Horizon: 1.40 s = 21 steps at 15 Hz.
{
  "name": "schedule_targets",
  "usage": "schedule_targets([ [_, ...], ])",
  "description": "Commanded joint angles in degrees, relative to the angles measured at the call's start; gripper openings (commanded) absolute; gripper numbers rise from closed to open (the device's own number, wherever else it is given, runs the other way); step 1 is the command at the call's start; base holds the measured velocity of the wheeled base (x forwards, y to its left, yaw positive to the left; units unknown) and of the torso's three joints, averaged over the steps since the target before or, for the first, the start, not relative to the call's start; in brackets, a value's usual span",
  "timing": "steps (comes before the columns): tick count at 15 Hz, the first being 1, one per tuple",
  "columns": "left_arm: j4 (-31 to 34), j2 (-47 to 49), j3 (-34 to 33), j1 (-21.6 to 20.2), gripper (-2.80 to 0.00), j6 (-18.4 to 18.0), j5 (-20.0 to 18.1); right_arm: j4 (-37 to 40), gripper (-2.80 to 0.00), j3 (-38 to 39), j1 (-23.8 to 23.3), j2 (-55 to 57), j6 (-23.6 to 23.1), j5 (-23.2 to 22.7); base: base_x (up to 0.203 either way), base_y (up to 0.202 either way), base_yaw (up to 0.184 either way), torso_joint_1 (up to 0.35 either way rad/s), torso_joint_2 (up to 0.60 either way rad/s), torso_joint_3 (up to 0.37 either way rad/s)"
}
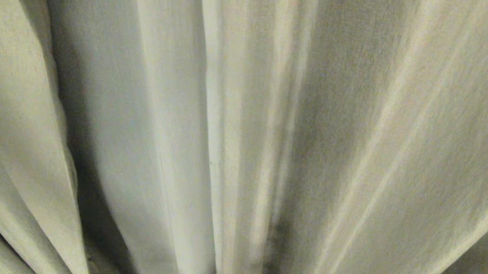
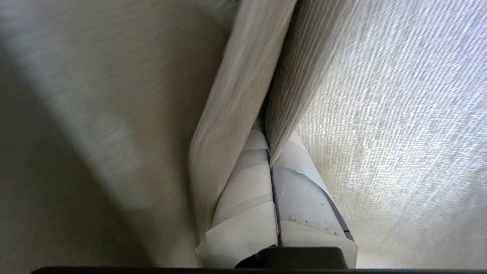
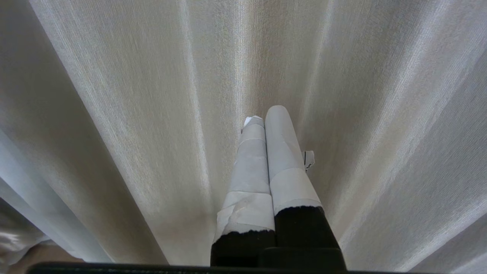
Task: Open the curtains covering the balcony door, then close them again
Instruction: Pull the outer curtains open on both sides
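Cream woven fabric fills every view: the curtains hang so close to the robot's head camera that nothing else of the room appears. Their soft vertical folds fan outward from the lower middle of the head view, with a deep shadowed crease running from about 11 o'clock down to 7 o'clock and a pale hemmed edge running nearly straight from 12 o'clock to 6 o'clock. That edge is probably where the two panels meet. The balcony door is completely hidden behind the cloth, so the curtains appear to be drawn across it.

Neither arm shows in the head view. The left wrist view shows the left gripper with its tape-wrapped fingers pressed together. Their tips are pushed into a narrow gap between two hanging layers of fabric, one fold lying against each side. No cloth can be seen pinched between the fingers; they seem to work as a wedge, slipped into the seam so the arm can sweep a panel sideways.

The right wrist view shows the right gripper, also taped, fingers pressed together and holding nothing. It points at the curtain from just in front of the folds; whether the tips touch the cloth cannot be told. It looks parked, leaving the left arm to do the parting.
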<state>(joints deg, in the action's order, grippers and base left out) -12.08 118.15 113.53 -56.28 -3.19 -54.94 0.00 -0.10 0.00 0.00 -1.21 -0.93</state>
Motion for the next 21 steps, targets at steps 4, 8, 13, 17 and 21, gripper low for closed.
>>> schedule_targets([
  [4, -4.1, 1.3, 0.0, -1.4, -2.80, 2.6, -5.6, 0.0, -2.80, 0.0, 0.0, 0.1, 0.0, 0.0, 0.000, 0.000, 0.000, 0.000, 0.00, 0.000],
  [8, -4.0, 1.2, 0.1, -1.3, -2.80, -0.5, -12.3, 0.0, -2.80, 0.0, 0.0, 0.1, 0.0, 0.0, 0.000, 0.000, 0.000, 0.000, 0.00, 0.000],
  [13, -3.7, 2.1, 0.0, -1.3, -2.80, -7.1, -16.0, 0.0, -2.80, 0.0, 0.0, 0.1, 0.0, 0.0, 0.000, 0.000, 0.000, 0.000, 0.00, 0.000],
  [17, -3.9, 1.7, 0.0, -1.3, -2.80, -10.5, -22.6, 0.0, -2.80, 0.0, 0.0, 0.1, 0.0, 0.0, 0.000, 0.000, 0.000, 0.000, 0.00, 0.000],
  [21, -4.0, 1.3, -0.1, -1.9, -2.80, -13.9, -32.6, 0.0, -2.80, 0.0, 0.1, 0.1, 0.0, 0.0, 0.000, 0.000, 0.000, 0.000, 0.00, 0.000],
])
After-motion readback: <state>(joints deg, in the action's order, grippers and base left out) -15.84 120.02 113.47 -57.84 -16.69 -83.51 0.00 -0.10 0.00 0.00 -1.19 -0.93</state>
